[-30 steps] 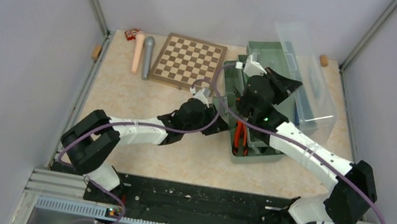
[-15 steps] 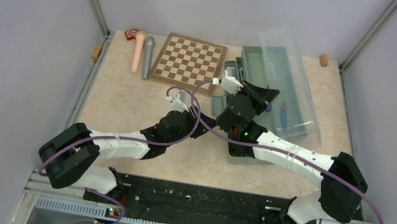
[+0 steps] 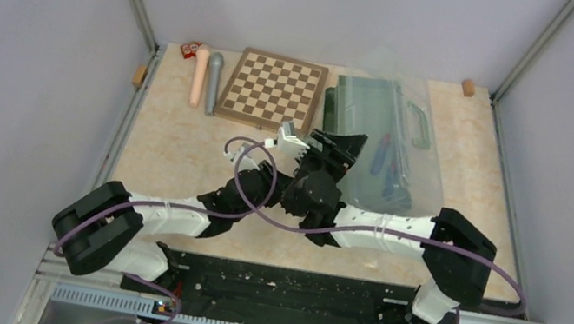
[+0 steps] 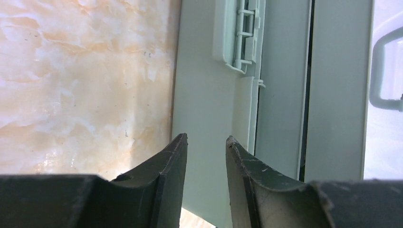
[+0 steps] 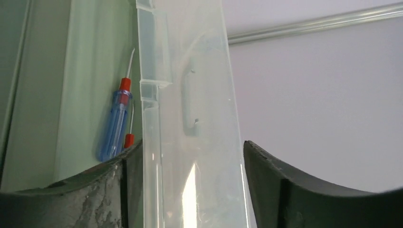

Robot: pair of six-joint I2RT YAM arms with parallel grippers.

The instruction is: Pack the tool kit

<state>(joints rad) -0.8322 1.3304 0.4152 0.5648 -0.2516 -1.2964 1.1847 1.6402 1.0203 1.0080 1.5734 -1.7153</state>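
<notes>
Right gripper [image 5: 191, 144], jaws apart astride the translucent plastic lid [image 5: 190, 85], should lower it squarely onto the sage-green plastic toolbox [image 3: 336, 109] at one o'clock. Left gripper [image 4: 206, 137] is part-open and empty.

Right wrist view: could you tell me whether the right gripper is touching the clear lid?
Cannot tell. The right wrist view shows the clear lid between the right gripper's open fingers, but neither contact nor a gap is plain.
</notes>
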